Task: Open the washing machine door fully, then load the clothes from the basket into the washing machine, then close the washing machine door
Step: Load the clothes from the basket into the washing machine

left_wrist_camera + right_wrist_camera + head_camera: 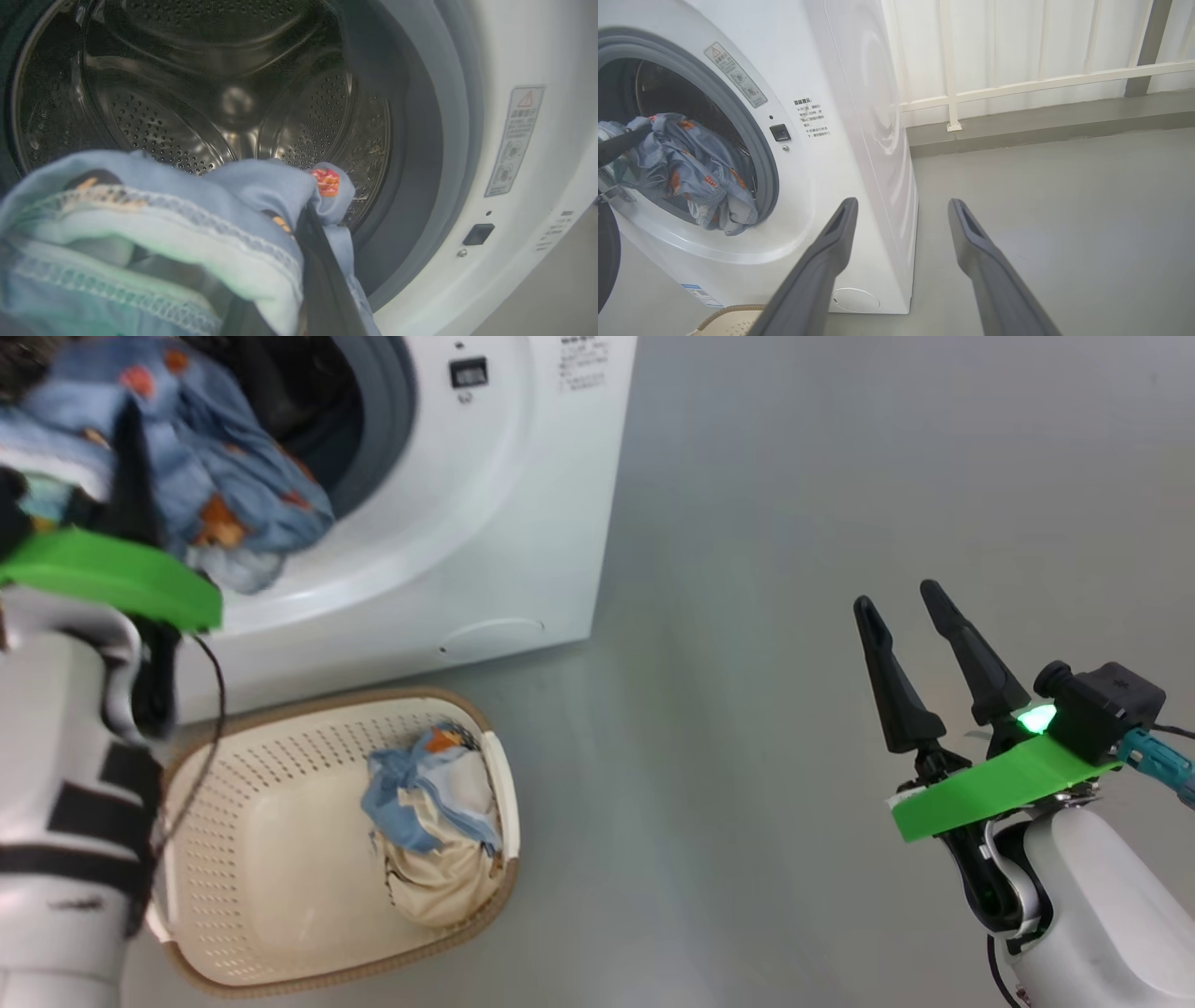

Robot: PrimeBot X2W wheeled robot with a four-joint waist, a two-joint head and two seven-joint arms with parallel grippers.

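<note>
Showing, head view: left pincer point(126, 448) clamped on bundled clothes point(224, 476) at the washing machine point(523, 523) mouth. Spare cloth point(439, 831) lies in the basket point(327, 702). The right pincer point(896, 595) is spread, well apart. Left wrist view: drum point(224, 102) lies straight ahead beyond the bundle. Right wrist view: bundle drapes over the gasket point(768, 186).

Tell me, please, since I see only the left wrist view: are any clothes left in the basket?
Observer: Yes, a blue and cream bundle lies in the right end of the basket.
Operator: Where is the right gripper?
Observer: The right gripper is open and empty, over floor right of the washing machine.
Operator: Is the held garment fully inside?
Observer: No, the blue garment droops over the opening's lower rim.
</note>
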